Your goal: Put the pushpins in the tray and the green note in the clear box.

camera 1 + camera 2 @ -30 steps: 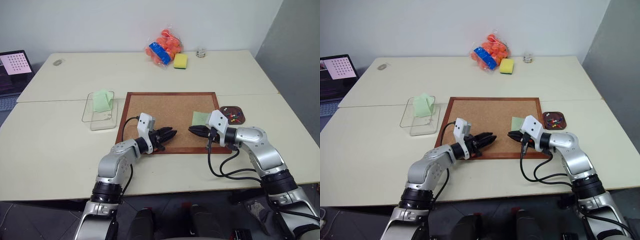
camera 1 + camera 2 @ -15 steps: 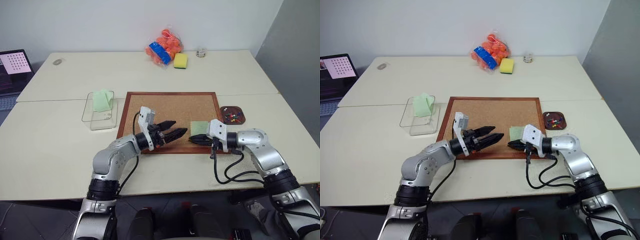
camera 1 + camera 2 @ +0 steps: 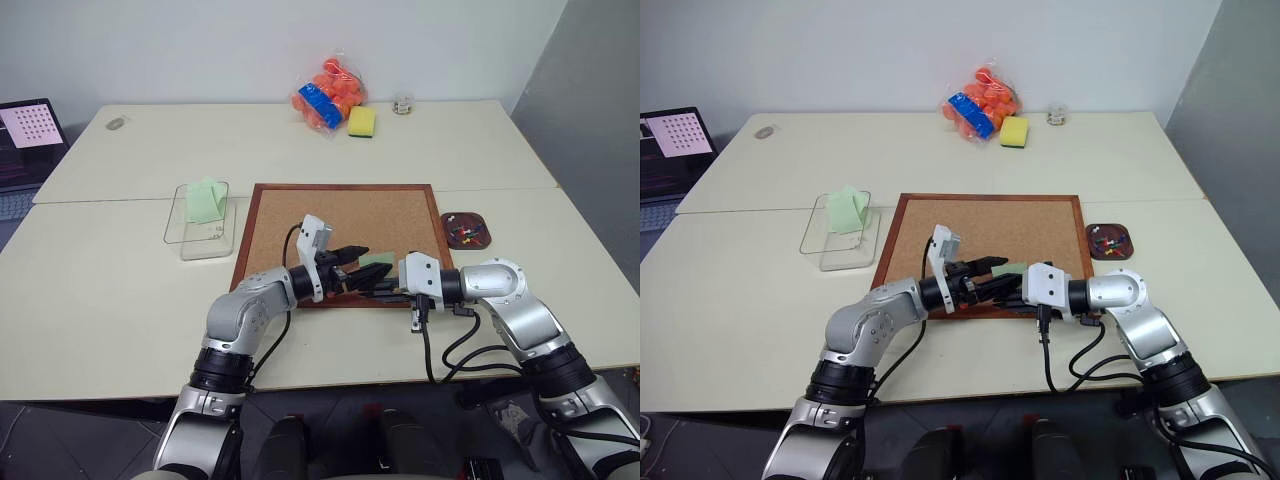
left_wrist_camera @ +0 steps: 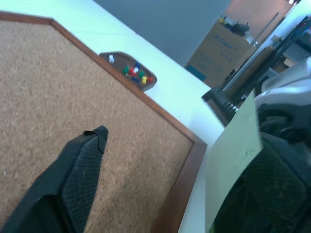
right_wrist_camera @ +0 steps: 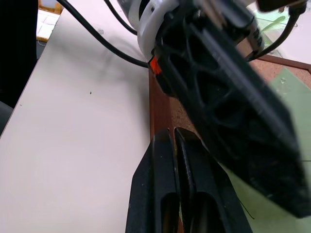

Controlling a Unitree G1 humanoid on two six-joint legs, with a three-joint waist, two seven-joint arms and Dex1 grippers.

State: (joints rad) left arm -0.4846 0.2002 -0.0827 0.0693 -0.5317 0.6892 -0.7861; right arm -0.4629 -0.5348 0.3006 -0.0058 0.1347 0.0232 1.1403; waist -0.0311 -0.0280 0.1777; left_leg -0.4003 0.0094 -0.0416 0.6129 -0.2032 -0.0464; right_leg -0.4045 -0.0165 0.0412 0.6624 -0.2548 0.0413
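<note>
Above the front edge of the cork board [image 3: 340, 215], my right gripper [image 3: 383, 287] is shut on the pale green note [image 3: 377, 261] and holds it up on edge. My left gripper [image 3: 360, 264] is open, and in the left wrist view the green note [image 4: 235, 150] stands between its two spread fingers [image 4: 82, 165]. The small dark brown tray [image 3: 466, 230] sits just right of the board with several coloured pushpins [image 4: 135, 73] in it. The clear box [image 3: 200, 235] rests left of the board.
A mint green folded paper [image 3: 205, 200] stands inside the clear box. At the table's far edge are a bag of orange items [image 3: 328, 95], a yellow-green sponge [image 3: 361, 121] and a small glass jar [image 3: 403, 103]. A laptop [image 3: 25, 140] sits far left.
My right gripper carried the green note left. My left gripper opened wide and moved right until its fingers flank the note.
</note>
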